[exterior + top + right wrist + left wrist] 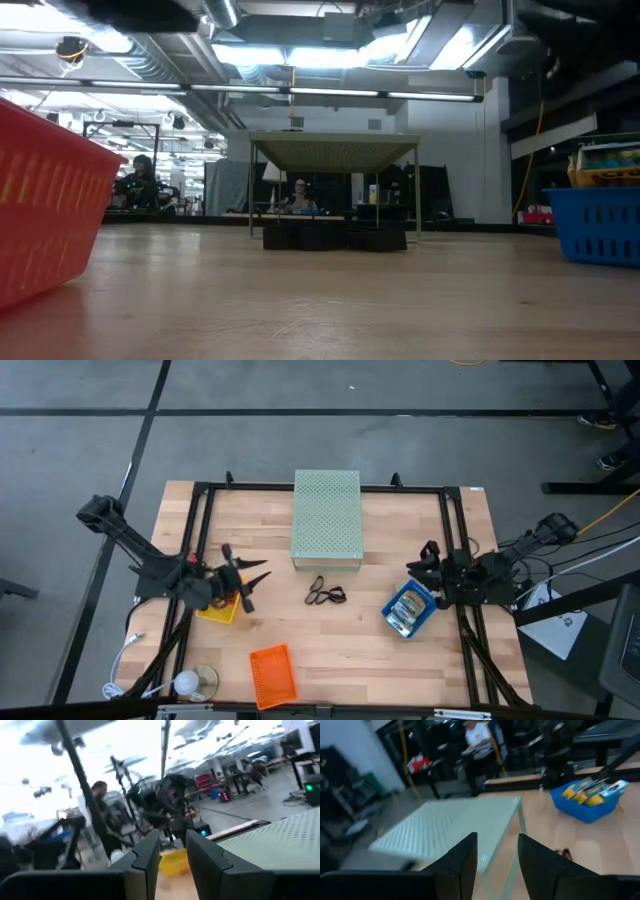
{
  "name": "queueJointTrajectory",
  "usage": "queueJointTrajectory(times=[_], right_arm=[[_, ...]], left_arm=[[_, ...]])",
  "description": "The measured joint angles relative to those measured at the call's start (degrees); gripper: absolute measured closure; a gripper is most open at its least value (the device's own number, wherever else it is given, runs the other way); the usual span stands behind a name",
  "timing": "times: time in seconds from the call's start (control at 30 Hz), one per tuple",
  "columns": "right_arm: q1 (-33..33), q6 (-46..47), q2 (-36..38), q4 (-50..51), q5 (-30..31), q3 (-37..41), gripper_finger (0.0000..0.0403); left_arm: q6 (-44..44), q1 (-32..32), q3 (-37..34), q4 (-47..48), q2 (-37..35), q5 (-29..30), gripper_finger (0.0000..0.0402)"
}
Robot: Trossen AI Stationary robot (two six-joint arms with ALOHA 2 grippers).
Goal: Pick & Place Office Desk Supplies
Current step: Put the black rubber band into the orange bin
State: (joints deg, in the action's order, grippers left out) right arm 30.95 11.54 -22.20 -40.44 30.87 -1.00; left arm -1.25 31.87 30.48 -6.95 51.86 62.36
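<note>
Filling the blue tray [392, 622], printed packets [408, 608] lie inside.

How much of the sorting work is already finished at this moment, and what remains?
Done: printed packets lie in the blue tray. In hand: nothing; the left gripper is open over the yellow tray, the right gripper empty. Left: black loops on the table; the orange tray looks empty.

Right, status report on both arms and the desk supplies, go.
Left pincer open over yellow tray, nothing held. Right pincer open above blue tray, empty. Packets in blue tray; black loops loose mid-table. Nothing in the way.
</note>
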Motion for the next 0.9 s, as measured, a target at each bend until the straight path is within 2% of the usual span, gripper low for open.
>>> queueJointTrajectory(times=[0.07,0.17,0.27,0.4,0.5,0.67,0.77,0.83,0.9], right_arm=[[-0.8,-1.6,-5.2,-1.1,-0.4,0.0,0.0305],[-2.8,-3.9,-13.0,-1.4,2.9,-0.7,0.0305],[-5.3,-3.3,-19.9,-1.4,3.8,-3.7,0.0305],[-8.0,-3.5,-28.2,-1.5,0.4,-10.6,0.0305],[-9.2,-3.9,-34.4,-0.6,-0.3,-16.2,0.0305],[-10.4,1.1,-43.8,13.5,-3.5,-23.5,0.0305],[-10.5,3.4,-48.4,16.8,-3.6,-25.9,0.0305],[-10.5,3.3,-50.5,16.8,-5.5,-27.2,0.0305],[-10.6,2.5,-51.7,16.9,-7.7,-28.4,0.0305]], left_arm=[[5.8,-3.4,0.0,-5.6,1.3,-5.2,0.0271],[9.7,-10.1,0.0,-9.9,3.6,-15.2,0.0275],[9.3,-18.0,0.0,-10.6,6.5,-27.7,0.0277],[7.1,-27.1,0.0,-15.7,13.7,-42.1,0.0282],[6.1,-30.4,0.0,-22.1,19.7,-48.1,0.0287],[4.6,-31.9,0.0,-25.8,26.9,-55.0,0.0292],[-0.3,-31.5,1.2,-23.3,28.6,-58.6,0.0291],[-5.3,-29.8,2.1,-18.0,28.8,-60.7,0.0287],[-6.8,-26.6,2.2,-13.0,28.8,-57.4,0.0282]])
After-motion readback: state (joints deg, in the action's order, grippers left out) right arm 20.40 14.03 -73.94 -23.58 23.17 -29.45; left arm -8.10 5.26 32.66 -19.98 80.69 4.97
